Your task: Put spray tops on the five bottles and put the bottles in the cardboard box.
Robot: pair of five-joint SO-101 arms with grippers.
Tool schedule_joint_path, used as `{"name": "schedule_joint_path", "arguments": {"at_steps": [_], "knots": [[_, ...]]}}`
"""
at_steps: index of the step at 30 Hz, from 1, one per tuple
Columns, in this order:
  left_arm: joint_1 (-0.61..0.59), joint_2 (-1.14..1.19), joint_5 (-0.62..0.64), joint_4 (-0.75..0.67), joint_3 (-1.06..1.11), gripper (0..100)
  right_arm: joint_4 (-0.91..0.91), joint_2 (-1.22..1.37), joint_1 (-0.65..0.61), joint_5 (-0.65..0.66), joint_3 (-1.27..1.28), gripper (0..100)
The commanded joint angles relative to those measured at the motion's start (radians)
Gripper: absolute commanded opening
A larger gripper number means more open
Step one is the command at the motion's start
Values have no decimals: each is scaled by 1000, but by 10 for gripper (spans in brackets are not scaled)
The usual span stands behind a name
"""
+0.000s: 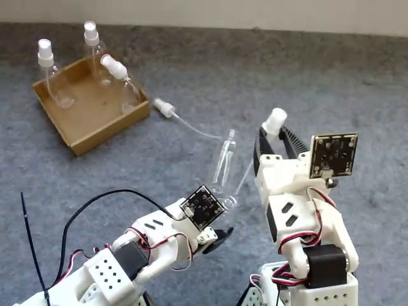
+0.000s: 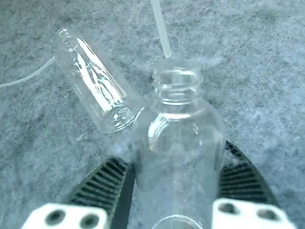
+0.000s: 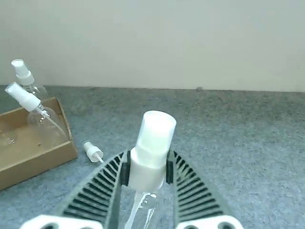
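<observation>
Fingers of my left gripper found clamped on an uncapped bottle, neck open. Right gripper grips a spray top by its collar, tube hanging below. High view, left to right: cardboard box at ten o'clock, three topped bottles inside; loose spray top on the grey carpet at the box's three o'clock; second bare bottle lying at twelve o'clock from my left gripper, neck pointing onward to twelve.
</observation>
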Motion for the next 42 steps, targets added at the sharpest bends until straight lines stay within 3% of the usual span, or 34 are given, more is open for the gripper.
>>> {"name": "schedule_joint_path", "arguments": {"at_steps": [1, 20, 26, 32, 39, 42], "knots": [[12, -19, 6, -21, -10, 106, -28, -12, -59, -23, -67, 5], [-22, -19, 6, -25, -18, 106, 39, -13, -76, -23, -64, 5], [-110, -19, 6, -232, 54, 106, 59, -13, -77, -23, -56, 5], [-114, -19, 6, -493, 148, 106, 64, -13, -79, -23, -51, 5], [-114, -19, 6, -493, 147, 106, 58, -13, -263, -15, 61, 5], [-114, -19, 6, -491, 147, 106, 58, -13, -272, -15, 70, 5]]}}
